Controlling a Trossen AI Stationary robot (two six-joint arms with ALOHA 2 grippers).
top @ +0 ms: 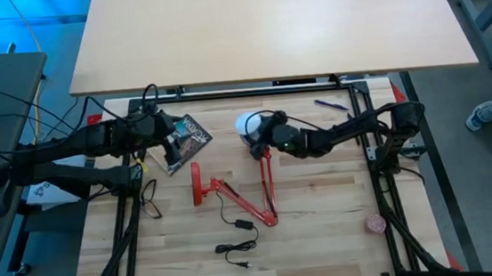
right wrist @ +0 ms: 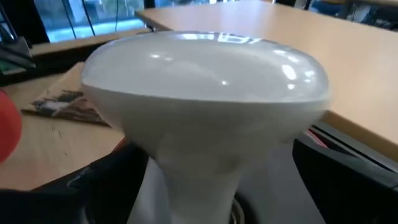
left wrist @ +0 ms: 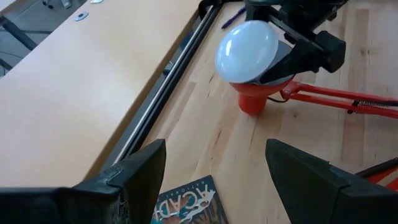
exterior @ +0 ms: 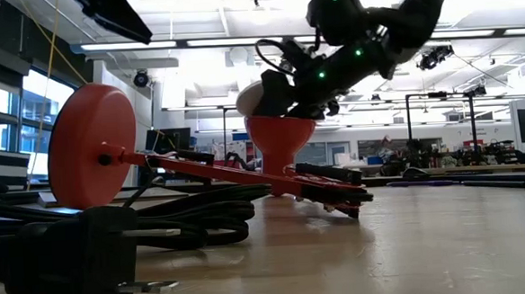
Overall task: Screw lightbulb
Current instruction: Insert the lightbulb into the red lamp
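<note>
Listing by size, largest first.

Table point(top: 326, 238): light wood butcher-block top inside a dark frame, with a second, paler tabletop point(top: 263, 25) butted against its far edge. Bare wood lies open on the near half and to the right.

Left arm: parked at the table's left edge over a magazine point(top: 186, 141). Left tool point(left wrist: 214, 180): fingers part open, holding nothing, pointed toward the lamp from a little way off.

Right arm: reaching in from the right side toward the table's middle rear. Right tool point(top: 264, 135): open around the neck of the lightbulb, dome facing away from the wrist.

Red desk lamp point(top: 233, 193): lying folded on the table, round base point(exterior: 91, 147) tipped on edge, red shade point(left wrist: 256, 98) mouth-up, black cord point(top: 236, 233) and plug point(exterior: 80, 265) trailing toward the near edge.

Lightbulb point(left wrist: 247, 51): white, dome up, seated in the red shade's mouth and standing between the right tool's open fingers.

Step in hand, by judgement: bulb set into the socket, threading under way or about to start. Next move likely calls for wrist rotation about the bulb's axis with light downward pressure, the lamp staying put.

Clearance: far frame rail runs near the shade; the lamp arm lies just beside the right tool's reach; the magazine sits well clear.
</note>
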